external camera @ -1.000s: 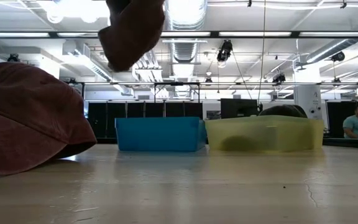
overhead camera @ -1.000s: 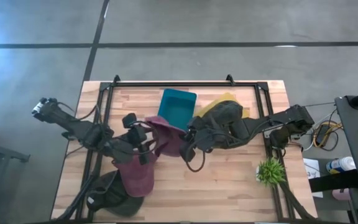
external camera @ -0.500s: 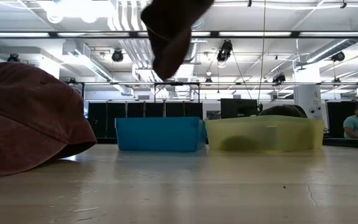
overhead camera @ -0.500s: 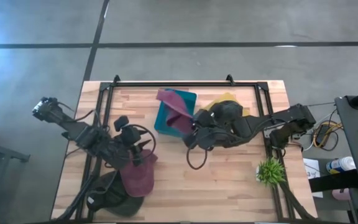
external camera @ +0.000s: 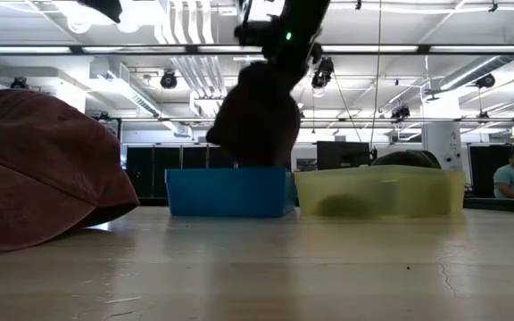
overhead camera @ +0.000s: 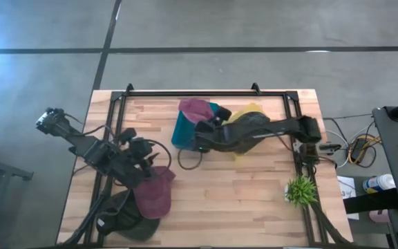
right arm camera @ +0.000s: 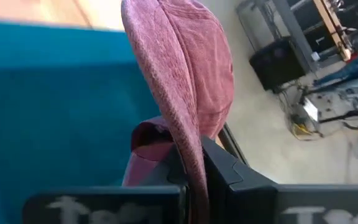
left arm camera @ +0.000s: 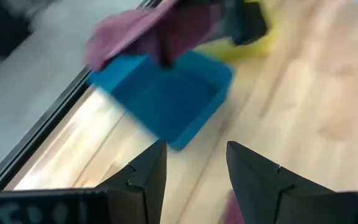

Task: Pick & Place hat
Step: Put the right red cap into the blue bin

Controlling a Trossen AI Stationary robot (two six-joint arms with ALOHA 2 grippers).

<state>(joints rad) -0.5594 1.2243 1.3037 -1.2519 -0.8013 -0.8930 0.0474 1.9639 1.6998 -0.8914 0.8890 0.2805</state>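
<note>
A pink-maroon hat (overhead camera: 195, 109) hangs from my right gripper (overhead camera: 202, 124) over the blue bin (overhead camera: 182, 133) at the table's far middle. In the low view the hat (external camera: 257, 120) hangs under the gripper (external camera: 279, 49), and its lower end is level with the bin's rim (external camera: 230, 171). My left gripper (overhead camera: 144, 153) is open above the table's left half, next to a second maroon hat (overhead camera: 154, 197) lying on the wood. In the left wrist view its fingers (left arm camera: 194, 177) point toward the bin (left arm camera: 166, 102). My right gripper pinches an edge of the hat (right arm camera: 191, 146) between its two shut fingers (right arm camera: 219, 165); I cannot tell whether that edge is brim or crown. The hat is clear of the table and hangs below the fingers, its lower end (external camera: 255, 159) at the blue bin's opening.
A yellow bin (overhead camera: 254, 114) beside the blue one holds a dark olive hat (overhead camera: 251, 128); my right arm reaches across it. A dark hat (overhead camera: 124, 221) lies at the near left corner and a small green plant (overhead camera: 300, 190) stands near the right edge. A black frame (overhead camera: 206, 93) borders the table.
My right gripper has carried the pink-maroon hat from the table's middle toward the far edge, over the blue bin, then lowered it until it hangs at the bin's opening. My left gripper has drawn back toward the table's left edge, away from that hat.
</note>
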